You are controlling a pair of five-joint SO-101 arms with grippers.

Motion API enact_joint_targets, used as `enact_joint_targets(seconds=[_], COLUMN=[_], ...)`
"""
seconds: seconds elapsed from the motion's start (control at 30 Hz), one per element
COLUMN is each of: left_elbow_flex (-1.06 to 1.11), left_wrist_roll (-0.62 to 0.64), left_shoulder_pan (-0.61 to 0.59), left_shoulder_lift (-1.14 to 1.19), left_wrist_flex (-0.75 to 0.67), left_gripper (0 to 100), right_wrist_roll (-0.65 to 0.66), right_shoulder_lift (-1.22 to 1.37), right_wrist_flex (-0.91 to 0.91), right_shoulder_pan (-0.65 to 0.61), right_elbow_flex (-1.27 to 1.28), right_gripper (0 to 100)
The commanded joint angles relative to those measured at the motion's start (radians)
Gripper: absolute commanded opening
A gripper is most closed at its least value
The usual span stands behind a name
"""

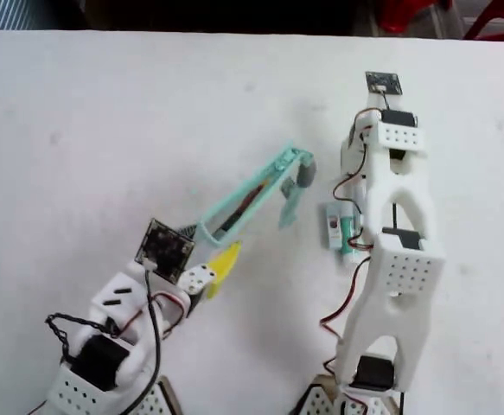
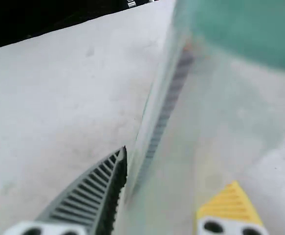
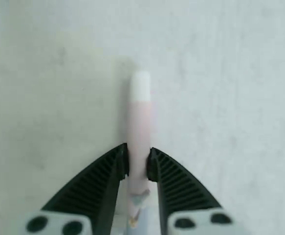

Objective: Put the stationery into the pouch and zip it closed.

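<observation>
- The left gripper (image 2: 179,166) has its grey and yellow fingers either side of one end of the see-through teal pouch (image 1: 252,194), apparently pinching it and propping it on edge on the white table (image 1: 105,130).
- The pouch's zipper (image 2: 169,103) looks unzipped, and something slim and dark seems to sit inside already.
- The right gripper (image 3: 138,159) is clamped on a pale pink pen (image 3: 140,107), held low over the table just beside the pouch's far end.
- Left to do, I'd say: slide this pen in, add the glue stick and small box still on the table, then zip up.
</observation>
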Motion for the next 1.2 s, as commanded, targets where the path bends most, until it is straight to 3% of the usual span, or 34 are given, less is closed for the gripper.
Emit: enact_joint_targets(seconds=[0.0,0.4,0.73,1.03,1.17], left_elbow_flex=[-0.044,-0.043,-0.043,-0.028,-0.028], left_wrist_roll=[0.011,0.009,0.006,0.003,0.003], left_shoulder_pan=[0.012,0.012,0.010,0.010,0.010], left_shoulder_lift=[0.005,0.005,0.005,0.004,0.004], left_wrist_flex=[0.003,0.003,0.008,0.005,0.002], left_gripper=[23,23,23,23,23], right_wrist_roll=[-0.008,0.002,0.002,0.080,0.084], right_shoulder_lift=[-0.145,-0.561,-0.805,-1.023,-1.136], right_wrist_flex=[0.047,0.275,0.441,0.493,0.452], right_shoulder_pan=[0.004,-0.007,-0.128,-0.148,-0.160], right_elbow_flex=[-0.021,-0.021,-0.021,-0.014,0.112], right_gripper=[1.7,1.7,1.7,1.7,1.7])
